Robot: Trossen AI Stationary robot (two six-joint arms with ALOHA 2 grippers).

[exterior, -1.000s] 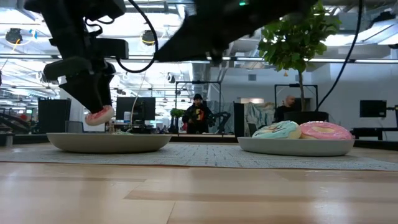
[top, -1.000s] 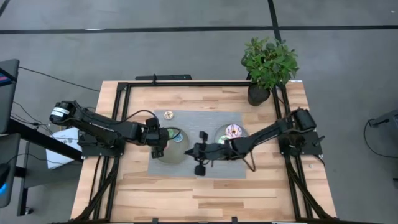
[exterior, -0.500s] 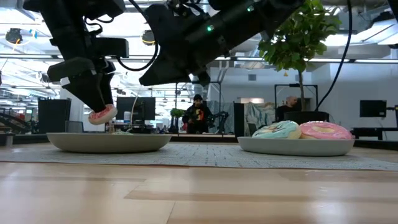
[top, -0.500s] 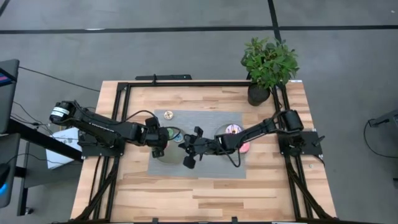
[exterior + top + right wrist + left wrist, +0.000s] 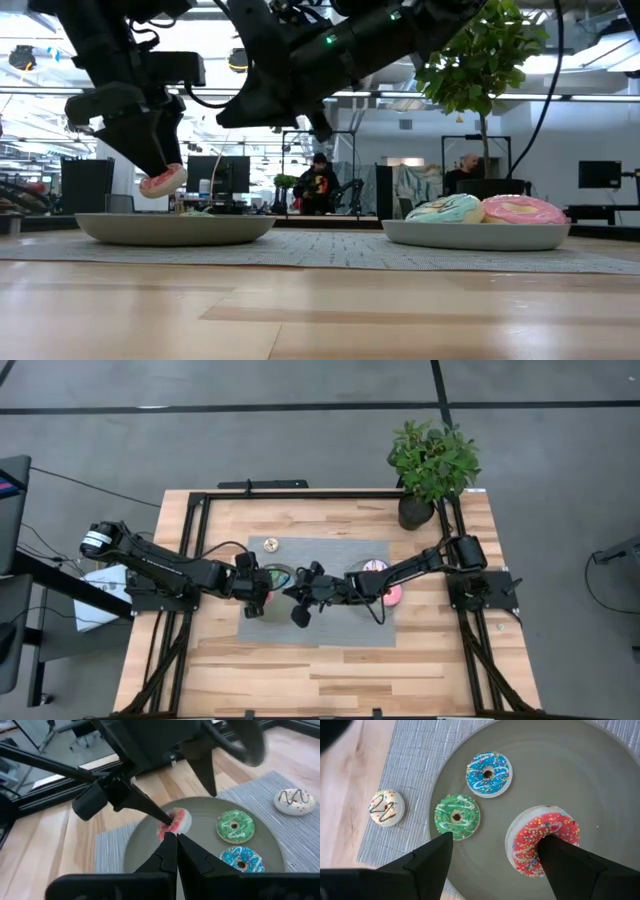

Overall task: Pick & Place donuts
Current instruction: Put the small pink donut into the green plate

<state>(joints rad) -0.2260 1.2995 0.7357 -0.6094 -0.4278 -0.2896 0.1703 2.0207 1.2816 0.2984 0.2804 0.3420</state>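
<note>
Currently the left grey plate, round with a smooth matte surface, holds the small blue donut and the small green donut, both iced with white squiggles. The left gripper hangs over this plate, one finger through the hole of the red sprinkled donut, which it holds just above the dish. The tan donut lies off the plate on the woven grey mat. The right gripper, fingers pressed together, hovers near the same plate. On the right plate rest the mint-green donut and the pink donut, on the woven grey mat.
</note>
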